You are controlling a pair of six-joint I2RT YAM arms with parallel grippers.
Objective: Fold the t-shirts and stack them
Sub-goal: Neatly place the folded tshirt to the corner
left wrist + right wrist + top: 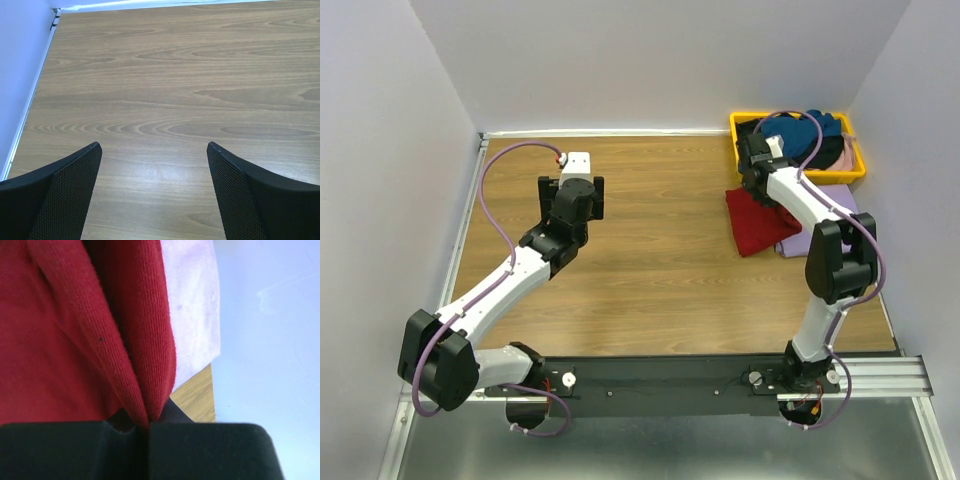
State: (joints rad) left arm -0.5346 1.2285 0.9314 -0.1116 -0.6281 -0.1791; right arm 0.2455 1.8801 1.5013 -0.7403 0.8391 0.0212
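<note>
Right gripper (148,427) pinched shut on fold of dark red t-shirt (60,340), atop lavender t-shirt (192,305) beside yellow tray (833,175) (likely squaring the stack). Left gripper (152,146) spread wide, holding nothing, over table (175,75): free to assist.

Left arm (505,285), right arm (800,200): white shells, black joints. Purple cable (492,205) looped along each. Black mesh-textured fingers (60,200). White box (575,162) at left wrist.
</note>
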